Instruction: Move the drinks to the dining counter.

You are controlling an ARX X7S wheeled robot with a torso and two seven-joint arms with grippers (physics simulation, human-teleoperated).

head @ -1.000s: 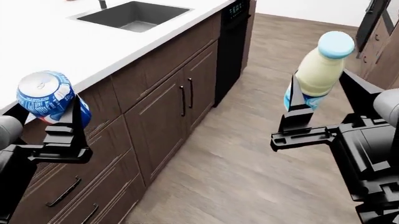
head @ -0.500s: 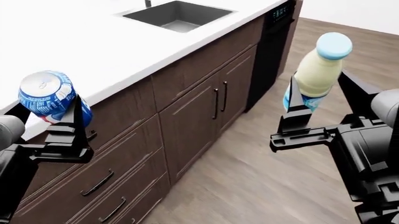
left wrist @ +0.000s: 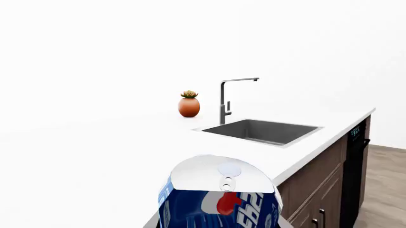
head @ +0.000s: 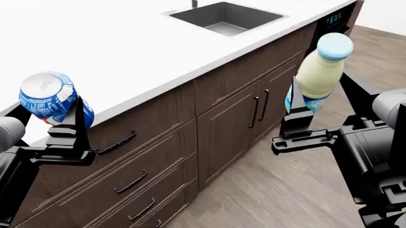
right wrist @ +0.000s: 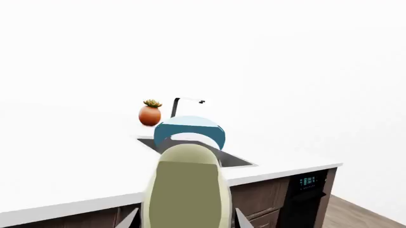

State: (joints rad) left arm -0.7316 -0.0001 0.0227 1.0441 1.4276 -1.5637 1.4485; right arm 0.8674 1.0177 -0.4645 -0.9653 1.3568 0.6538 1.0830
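Observation:
My left gripper (head: pixel 44 126) is shut on the blue soda can (head: pixel 51 97) with a silver top, held in the air at the near edge of the dining counter (head: pixel 108 57). The can fills the bottom of the left wrist view (left wrist: pixel 219 197). My right gripper (head: pixel 320 111) is shut on the cream bottle (head: pixel 320 71) with a light-blue cap, held upright over the wood floor beside the counter's dark brown doors. The bottle also shows in the right wrist view (right wrist: pixel 187 187), with the white countertop (right wrist: pixel 70 166) beyond it.
A steel sink (head: pixel 225 16) with a faucet (left wrist: pixel 231 97) is set in the counter's far part. A small orange potted plant (left wrist: pixel 189 104) stands near the faucet. Dark drawers with slim handles (head: pixel 117 142) and a black dishwasher (head: pixel 333 21) front the counter. Wood floor (head: pixel 266 190) lies on the right.
The view has shifted along the counter: the sink and cabinet doors have slid right and more drawers and countertop show. Both grippers keep their holds unchanged.

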